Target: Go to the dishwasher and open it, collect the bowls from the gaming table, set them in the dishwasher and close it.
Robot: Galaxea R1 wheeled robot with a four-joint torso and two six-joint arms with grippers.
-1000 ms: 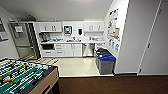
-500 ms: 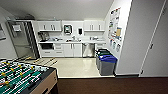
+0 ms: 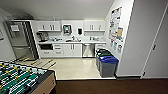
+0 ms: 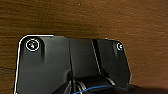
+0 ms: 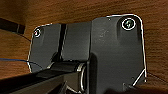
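The dishwasher is a silver-grey panel set among the white lower cabinets of the kitchenette at the far end of the room, and its door is closed. It stands several metres ahead across a pale floor. The bowls are out of view and the gaming table is at the lower left. In the left wrist view my arm's dark plate hangs above brown wood flooring. In the right wrist view the other dark plate hangs over the same kind of flooring.
A table-football table stands close at my lower left. Waste bins, one blue-lidded and one green-lidded, line the right wall. A steel fridge stands at the far left. Dark wood floor lies just ahead.
The whole head view has shifted slightly, so the camera has moved a little. Nothing in the room has moved.
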